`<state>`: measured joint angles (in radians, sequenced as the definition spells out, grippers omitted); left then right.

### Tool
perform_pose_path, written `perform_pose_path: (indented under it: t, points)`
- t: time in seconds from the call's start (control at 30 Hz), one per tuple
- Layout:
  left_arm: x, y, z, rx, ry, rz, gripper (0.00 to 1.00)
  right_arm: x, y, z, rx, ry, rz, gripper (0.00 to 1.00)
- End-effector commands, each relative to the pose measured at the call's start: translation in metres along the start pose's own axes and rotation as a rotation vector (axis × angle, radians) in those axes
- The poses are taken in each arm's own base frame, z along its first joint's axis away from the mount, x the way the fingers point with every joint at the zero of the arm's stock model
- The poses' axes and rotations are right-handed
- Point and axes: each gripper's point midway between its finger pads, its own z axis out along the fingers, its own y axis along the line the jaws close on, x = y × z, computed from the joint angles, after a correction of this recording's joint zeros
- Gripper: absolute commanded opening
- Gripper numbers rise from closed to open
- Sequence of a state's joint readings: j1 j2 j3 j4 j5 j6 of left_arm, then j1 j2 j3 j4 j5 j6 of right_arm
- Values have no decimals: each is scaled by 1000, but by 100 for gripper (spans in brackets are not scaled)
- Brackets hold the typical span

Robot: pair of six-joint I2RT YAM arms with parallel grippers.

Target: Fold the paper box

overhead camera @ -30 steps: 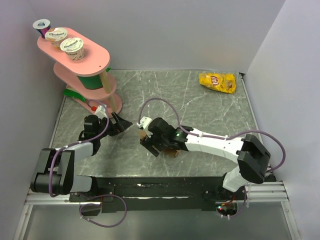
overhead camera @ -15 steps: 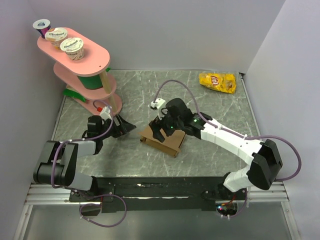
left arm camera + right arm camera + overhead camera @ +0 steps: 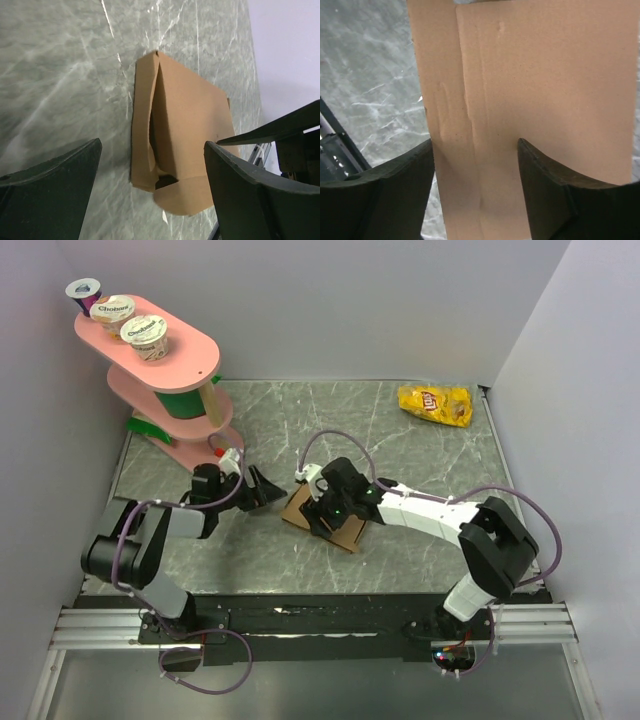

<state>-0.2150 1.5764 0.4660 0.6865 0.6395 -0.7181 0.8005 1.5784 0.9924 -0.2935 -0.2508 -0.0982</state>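
While paper box lies flattish at table centre, right gripper over it, jaws apart, nothing clamped; left gripper just left, jaws wide, empty.

Yogurt cups top a pink stand; chip bag lies far right.
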Motion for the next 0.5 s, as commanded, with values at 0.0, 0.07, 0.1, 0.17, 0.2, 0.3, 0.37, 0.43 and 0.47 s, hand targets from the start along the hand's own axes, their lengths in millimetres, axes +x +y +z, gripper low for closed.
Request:
perform_pose_path:
  t: [0.0,0.07,0.1,0.17,0.2,0.3,0.37,0.43,0.47]
  points:
    - [4,-10,20,26,57,59,89,-4,-13,11,59,-41,-5,70]
    - [10,-4,27,-11,88,53,89,-2,-15,12,83,-53,-11,71]
    - [16,-4,30,-16,107,50,89,4,-13,13,78,-49,-15,72]
    - [20,-3,32,-29,118,40,88,7,-6,16,56,-45,-22,72]
    - [25,-3,33,-32,127,32,88,10,-2,17,47,-37,-27,72]
    - [33,-8,29,-14,127,14,86,21,16,23,23,1,-59,72]
    - [45,-10,22,-3,136,-17,84,27,26,25,6,15,-61,73]
    - [54,-17,13,6,130,-24,80,37,40,24,-13,31,-58,73]
    - [57,-18,10,0,126,-41,79,37,45,21,-21,25,-63,73]
